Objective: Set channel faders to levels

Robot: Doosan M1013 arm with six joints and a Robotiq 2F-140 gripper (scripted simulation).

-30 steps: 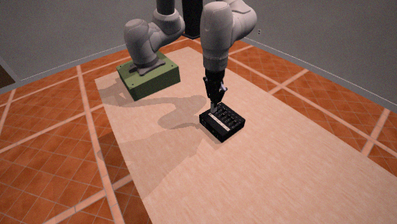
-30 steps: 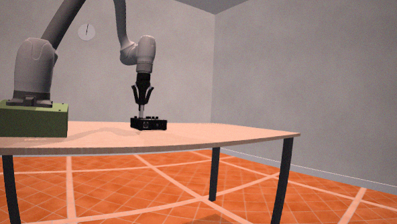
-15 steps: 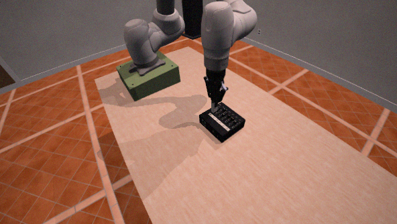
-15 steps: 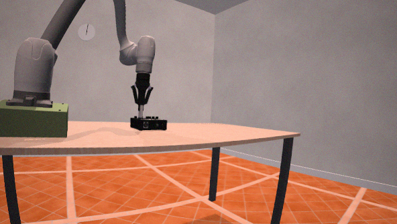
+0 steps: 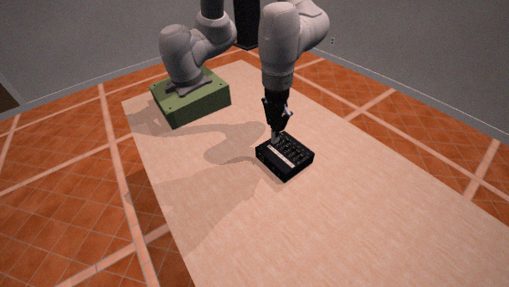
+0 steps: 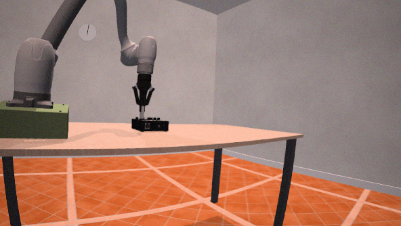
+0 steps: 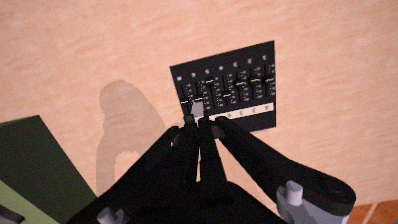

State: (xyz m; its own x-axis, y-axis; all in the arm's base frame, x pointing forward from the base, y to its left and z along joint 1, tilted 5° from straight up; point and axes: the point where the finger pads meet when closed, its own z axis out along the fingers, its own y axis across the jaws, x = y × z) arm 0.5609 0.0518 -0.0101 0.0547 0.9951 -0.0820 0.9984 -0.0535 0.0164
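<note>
The black lighting desk [image 5: 297, 165] [image 6: 156, 126] [image 7: 262, 55] stands flat on the wooden table [image 5: 344, 215] [image 6: 203, 135] [image 7: 100, 50]. In the wrist view it shows a row of several faders and a white tape strip [image 7: 250, 110] along its near edge. My gripper [image 5: 275, 139] [image 6: 142, 116] [image 7: 199, 108] is shut, pointing straight down. Its closed tips touch the desk at the second slot from the left, at the tape end. The fader cap [image 7: 185, 101] in the leftmost slot sits just beside the tips. The written levels are too small to read.
The arm's green base block [image 5: 191, 96] [image 6: 34, 120] [image 7: 30, 160] stands on the table behind and to the left of the desk. The table's edges are well away from the desk. Orange tiled floor lies around the table.
</note>
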